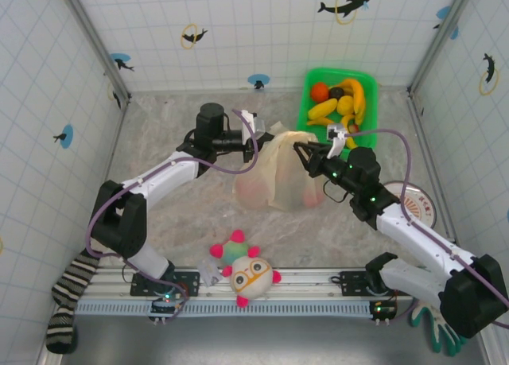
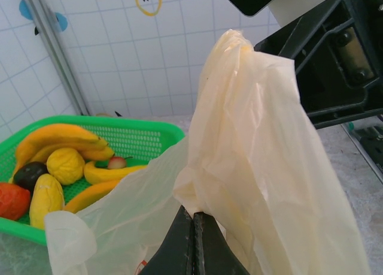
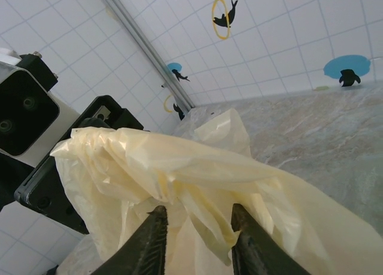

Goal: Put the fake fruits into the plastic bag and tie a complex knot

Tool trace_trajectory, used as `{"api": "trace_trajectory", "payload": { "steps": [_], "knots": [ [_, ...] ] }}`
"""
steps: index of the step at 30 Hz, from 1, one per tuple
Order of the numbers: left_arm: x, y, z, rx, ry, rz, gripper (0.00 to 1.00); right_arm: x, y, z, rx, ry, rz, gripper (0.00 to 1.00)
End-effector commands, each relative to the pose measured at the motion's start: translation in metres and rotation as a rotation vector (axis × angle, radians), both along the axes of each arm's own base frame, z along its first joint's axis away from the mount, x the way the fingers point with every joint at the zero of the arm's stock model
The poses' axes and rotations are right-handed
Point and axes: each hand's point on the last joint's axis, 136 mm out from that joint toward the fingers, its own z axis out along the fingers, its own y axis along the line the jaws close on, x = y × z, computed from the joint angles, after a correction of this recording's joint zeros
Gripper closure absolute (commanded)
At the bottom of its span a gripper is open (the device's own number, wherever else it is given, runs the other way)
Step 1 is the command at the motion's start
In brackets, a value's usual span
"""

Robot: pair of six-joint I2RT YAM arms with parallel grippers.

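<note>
Where the marble-patterned table (image 1: 199,230) meets the white tiled walls (image 1: 262,31), which carry dolphin stickers (image 1: 346,3) with yellow rings, a green basket (image 1: 305,102) stands in the far right corner. It holds yellow bananas (image 1: 350,99), an orange fruit (image 1: 319,91) and a dark fruit beside them. The plastic bag (image 1: 278,178) is in the middle of the table, between the two arms. Its lower part rests on the surface and its top is lifted, and two reddish fruits (image 1: 253,192) show dimly through the thin film. The left gripper (image 1: 254,146) is at the upper left edge of the bag. In the left wrist view its fingers (image 2: 182,239) are pressed together, clenched on the pale film that rises around them. The right gripper (image 1: 301,149) is at the upper right edge. In the right wrist view its fingers (image 3: 152,239) stand apart with a bunched fold of the bag between them, and I cannot tell if they already press it. At the near edge, by the metal rail (image 1: 302,305), lies a white plush ball (image 1: 250,273) with pink knobs. A striped sock (image 1: 67,293) hangs at the left corner, and a green glove (image 1: 433,325) lies at the right corner.
</note>
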Motion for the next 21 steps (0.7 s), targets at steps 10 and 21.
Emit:
{"api": "trace_trajectory", "payload": {
  "steps": [10, 21],
  "knots": [
    [0.010, 0.004, 0.022, -0.023, -0.018, 0.086, 1.00, -0.001, -0.001, 0.032, 0.007, -0.072, 0.007, 1.00],
    [0.035, 0.052, 0.038, -0.081, -0.017, 0.401, 1.00, -0.040, -0.023, 0.021, -0.062, 0.105, 0.023, 1.00]
  ]
}}
